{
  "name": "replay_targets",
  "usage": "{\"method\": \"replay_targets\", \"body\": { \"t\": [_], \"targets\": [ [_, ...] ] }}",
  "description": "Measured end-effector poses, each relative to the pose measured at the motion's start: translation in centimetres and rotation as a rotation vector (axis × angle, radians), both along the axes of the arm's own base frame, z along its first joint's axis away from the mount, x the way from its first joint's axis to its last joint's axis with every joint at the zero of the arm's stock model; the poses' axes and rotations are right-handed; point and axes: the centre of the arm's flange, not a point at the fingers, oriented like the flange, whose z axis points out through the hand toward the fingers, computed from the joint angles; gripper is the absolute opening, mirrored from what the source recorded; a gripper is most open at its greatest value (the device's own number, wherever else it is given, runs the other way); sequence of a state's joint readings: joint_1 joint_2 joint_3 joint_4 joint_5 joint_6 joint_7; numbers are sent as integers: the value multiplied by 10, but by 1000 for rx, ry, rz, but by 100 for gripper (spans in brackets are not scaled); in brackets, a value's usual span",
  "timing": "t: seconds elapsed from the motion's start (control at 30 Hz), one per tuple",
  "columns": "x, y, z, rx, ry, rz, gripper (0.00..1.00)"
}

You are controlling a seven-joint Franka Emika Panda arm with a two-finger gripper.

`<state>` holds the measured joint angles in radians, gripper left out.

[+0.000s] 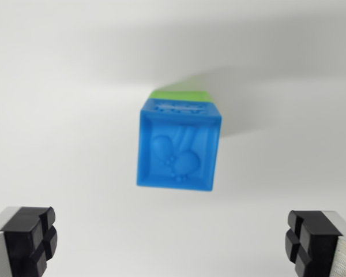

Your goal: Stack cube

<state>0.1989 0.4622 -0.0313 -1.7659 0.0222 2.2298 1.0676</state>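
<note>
Sitting on a green block (181, 95), blue embossed plastic cube (179, 147), white tabletop (57, 115), black-padded gripper (170, 239) hovering, jaws spread wide, holding nothing.

The blue cube (179, 147) hides most of the green cube (180, 94), apparently beneath it; the frame crops the pincer (173, 245) fingers.

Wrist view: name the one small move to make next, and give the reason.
Probably lift straight up and away. The blue cube already seems to sit on a green cube, of which only an edge peeks out behind it, so the stack looks done. The gripper is open, both fingers wide apart and clear of the cubes, holding nothing.
</note>
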Motion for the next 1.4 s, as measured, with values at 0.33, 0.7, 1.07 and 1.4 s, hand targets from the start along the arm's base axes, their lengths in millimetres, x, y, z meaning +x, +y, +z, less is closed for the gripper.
{"method": "replay_targets", "body": {
  "t": [0.33,0.7,1.07,1.4],
  "targets": [
    [0,0,44,1,-1,0,100],
    [1,0,91,1,-1,0,100],
    [1,1,128,1,-1,0,100],
    [1,1,151,1,-1,0,100]
  ]
}}
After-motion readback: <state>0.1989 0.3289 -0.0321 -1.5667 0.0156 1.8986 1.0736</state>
